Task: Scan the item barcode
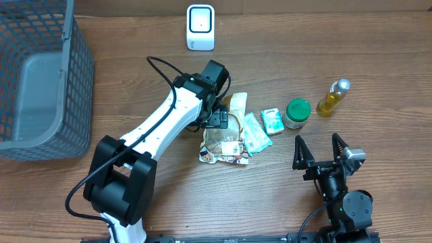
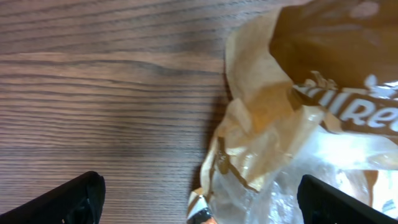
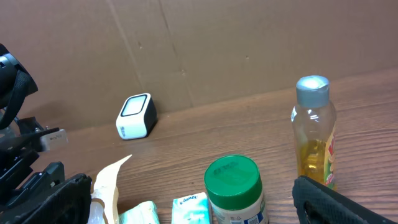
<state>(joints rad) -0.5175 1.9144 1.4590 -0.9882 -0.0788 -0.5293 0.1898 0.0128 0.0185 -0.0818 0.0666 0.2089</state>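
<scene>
- Brown crinkled bag (image 1: 226, 143) lies on the table (image 1: 378, 196), partly beneath our left gripper (image 1: 217, 121), whose jaws are spread and hold nothing.
- Our right gripper (image 1: 318, 148) rests apart, jaws spread.
- We judge that grasping the bag and scanning it at the white scanner (image 1: 200, 27) remain.

A brown wood-grain tabletop (image 1: 378, 47) fills the overhead view, its grain running left to right. Along its far edge stands a wall of plain brown cardboard (image 3: 217, 43), marked by faint fold lines. The light is soft and even, casting only weak shadows.
</scene>
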